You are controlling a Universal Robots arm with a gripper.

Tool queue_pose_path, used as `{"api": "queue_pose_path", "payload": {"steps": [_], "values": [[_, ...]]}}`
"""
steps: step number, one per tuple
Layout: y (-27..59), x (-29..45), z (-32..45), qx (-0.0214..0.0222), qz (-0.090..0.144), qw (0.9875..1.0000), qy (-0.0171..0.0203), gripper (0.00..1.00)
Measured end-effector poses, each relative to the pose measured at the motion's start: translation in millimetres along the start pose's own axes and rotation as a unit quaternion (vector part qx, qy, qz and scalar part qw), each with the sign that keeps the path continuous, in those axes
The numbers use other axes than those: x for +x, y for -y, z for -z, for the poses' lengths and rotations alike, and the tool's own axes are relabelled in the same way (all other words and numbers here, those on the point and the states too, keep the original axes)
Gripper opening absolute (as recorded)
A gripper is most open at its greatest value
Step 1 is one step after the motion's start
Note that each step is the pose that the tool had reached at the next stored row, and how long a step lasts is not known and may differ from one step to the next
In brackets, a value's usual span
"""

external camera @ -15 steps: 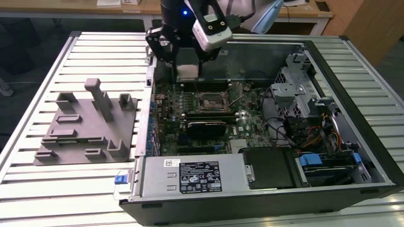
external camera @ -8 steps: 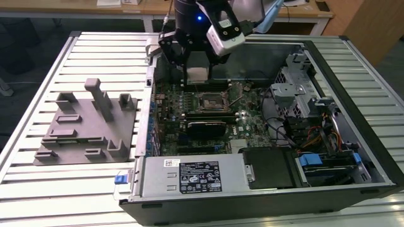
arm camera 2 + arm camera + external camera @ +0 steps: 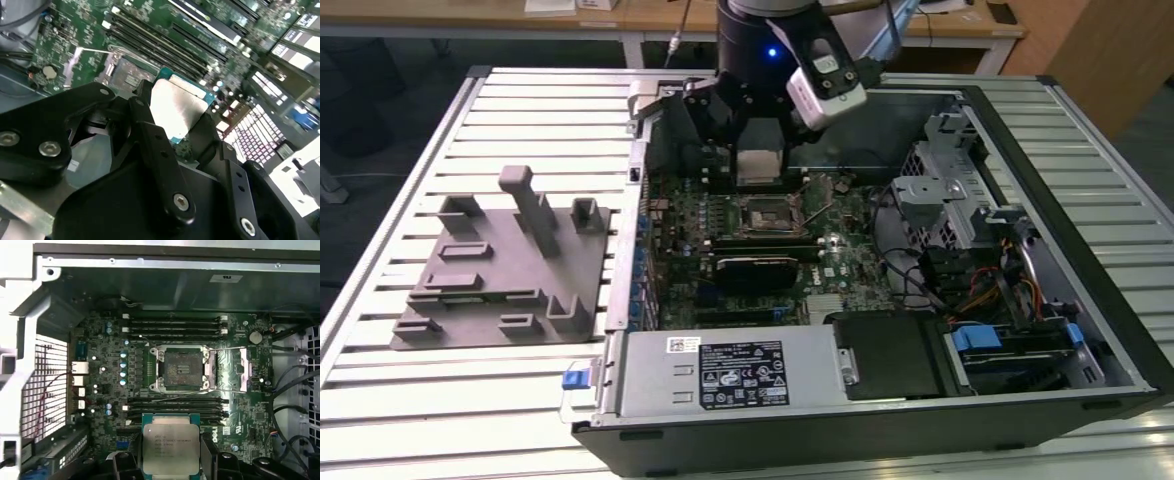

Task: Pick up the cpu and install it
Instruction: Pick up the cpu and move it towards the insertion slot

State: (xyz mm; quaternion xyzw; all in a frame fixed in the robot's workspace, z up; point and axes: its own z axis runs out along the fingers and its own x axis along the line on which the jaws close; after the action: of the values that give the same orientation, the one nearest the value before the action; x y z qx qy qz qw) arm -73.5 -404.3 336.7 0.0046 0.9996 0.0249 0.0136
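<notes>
**One cpu held in the gripper above the open socket**

The single gripper [image 3: 758, 168] has its two fingers [image 3: 131, 460] closed against opposite edges of the cpu [image 3: 170, 447]. The jaws stand only as far apart as the chip is wide. The cpu's pale metal top faces the first wrist view and its green rim shows on three sides.

The chip hangs in the air over the motherboard [image 3: 847, 265], near the one cpu socket [image 3: 182, 369] but not seated in it. The socket is open, with its frame bare and its thin wire lever [image 3: 200, 392] swung free. Eight long memory slots flank the socket, four on each side; one group [image 3: 172, 407] lies between the socket and the held chip in the first wrist view.

The board lies inside one open computer case [image 3: 854, 445], which sits on the slatted metal table [image 3: 427, 400] toward the exterior view's right edge. One silver power supply [image 3: 720, 375] fills the case's near corner. One grey fixture plate [image 3: 494, 270] lies on the table just beside the case, toward the exterior view's left edge.
</notes>
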Motion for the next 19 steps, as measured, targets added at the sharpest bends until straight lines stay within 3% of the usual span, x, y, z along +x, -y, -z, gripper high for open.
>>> {"api": "queue_pose_path", "payload": {"steps": [5,10,19], "values": [[0.3,-11.6,-8.9,0.0000,0.000,1.0000,-0.0013,0.54],[-0.5,-20.9,-17.7,0.0001,0.000,1.0000,-0.0055,0.54],[-11.5,-25.0,-31.7,0.0001,-0.001,1.0000,-0.0100,0.54]]}}
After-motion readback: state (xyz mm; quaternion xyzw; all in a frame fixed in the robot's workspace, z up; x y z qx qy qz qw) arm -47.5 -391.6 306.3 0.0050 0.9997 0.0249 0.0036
